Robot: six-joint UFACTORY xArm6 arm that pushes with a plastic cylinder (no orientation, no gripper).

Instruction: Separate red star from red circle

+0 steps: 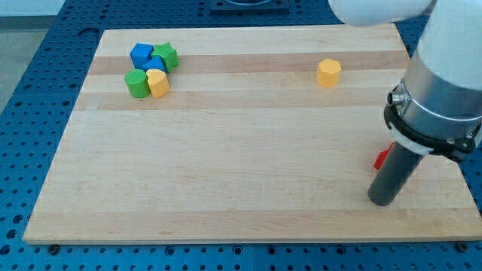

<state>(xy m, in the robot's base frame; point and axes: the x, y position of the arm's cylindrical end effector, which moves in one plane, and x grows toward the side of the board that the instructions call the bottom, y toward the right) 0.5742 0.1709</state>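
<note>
My tip [382, 202] rests on the wooden board [241, 158] near the view's bottom right corner. A small piece of a red block [382, 158] shows just left of the rod, above the tip; its shape cannot be made out. The rest of it is hidden behind the rod and arm. I cannot see a second red block; it may be hidden behind the arm.
A cluster at the view's top left holds a blue block [141, 54], a green star [166, 56], a green round block [136, 84] and a yellow block [158, 82]. A lone yellow hexagon block [328, 73] sits at the top right. The board's right edge is close to the rod.
</note>
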